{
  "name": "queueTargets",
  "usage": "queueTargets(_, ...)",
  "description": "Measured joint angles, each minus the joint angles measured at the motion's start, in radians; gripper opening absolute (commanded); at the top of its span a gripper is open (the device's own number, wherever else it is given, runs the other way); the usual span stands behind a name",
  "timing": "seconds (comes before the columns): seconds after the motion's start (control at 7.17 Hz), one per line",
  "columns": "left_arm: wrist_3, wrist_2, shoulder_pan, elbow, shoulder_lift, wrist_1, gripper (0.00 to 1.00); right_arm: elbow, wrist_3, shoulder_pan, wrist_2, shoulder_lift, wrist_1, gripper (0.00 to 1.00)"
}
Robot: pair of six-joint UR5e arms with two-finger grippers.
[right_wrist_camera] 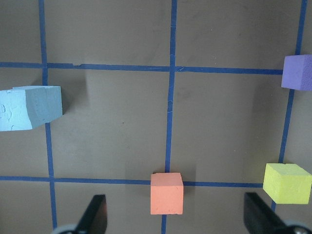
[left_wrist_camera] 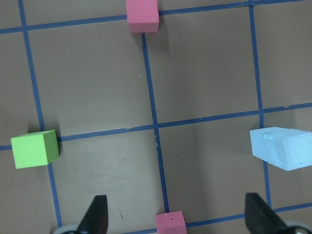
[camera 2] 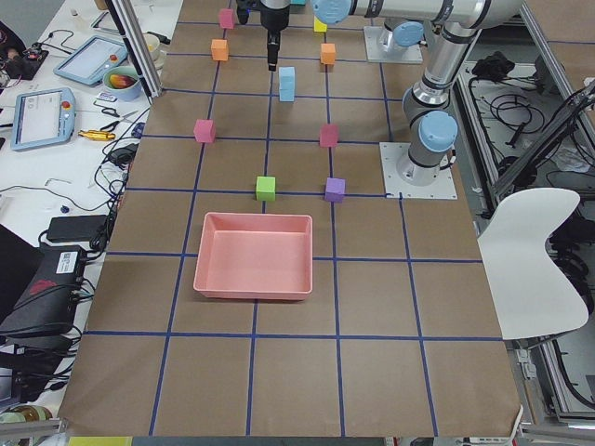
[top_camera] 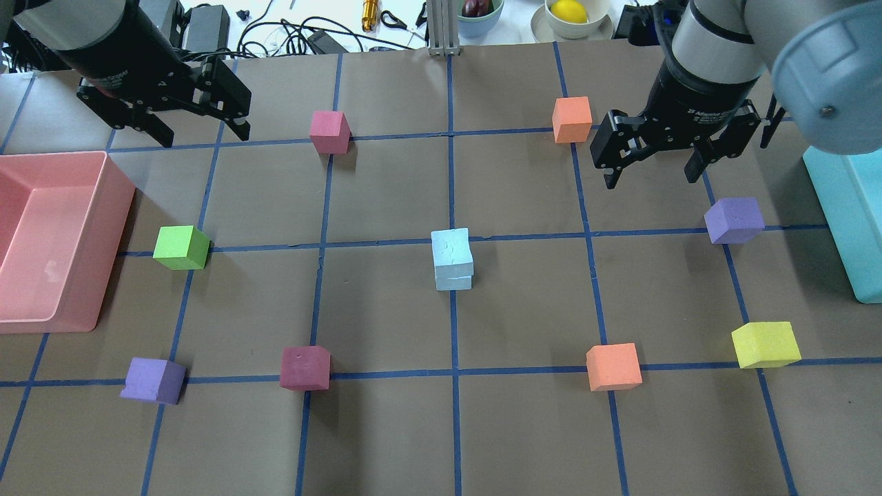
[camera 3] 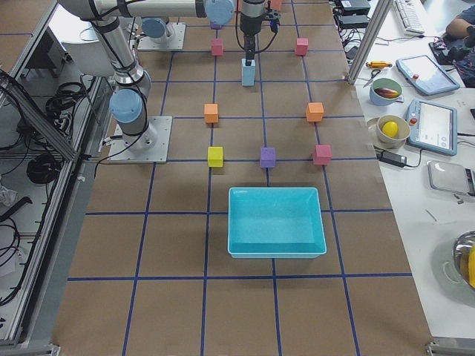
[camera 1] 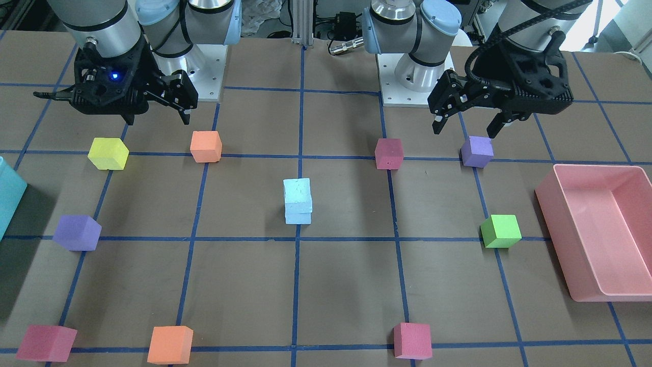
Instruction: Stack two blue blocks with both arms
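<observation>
The two pale blue blocks (top_camera: 452, 258) stand stacked at the table's centre, the upper one turned slightly on the lower. The stack also shows in the front view (camera 1: 297, 201), the left wrist view (left_wrist_camera: 282, 146) and the right wrist view (right_wrist_camera: 29, 107). My left gripper (top_camera: 205, 138) is open and empty, raised over the far left part of the table, well away from the stack. My right gripper (top_camera: 651, 179) is open and empty, raised at the far right near an orange cube (top_camera: 572, 119). Neither gripper touches a block.
A pink bin (top_camera: 110, 241) stands at the left edge and a teal bin (top_camera: 841, 220) at the right edge. Scattered around the stack are green (top_camera: 181, 247), purple (top_camera: 734, 220), yellow (top_camera: 765, 344), orange (top_camera: 613, 366) and red (top_camera: 304, 368) cubes.
</observation>
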Motion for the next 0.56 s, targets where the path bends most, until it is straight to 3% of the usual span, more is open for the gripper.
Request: queueTargets(0.56,-0.006,0.013,0.006,-0.019,0.009,0.065,1.00,0.003,0.000,0.001,0.000,-0.003,0.001,1.00)
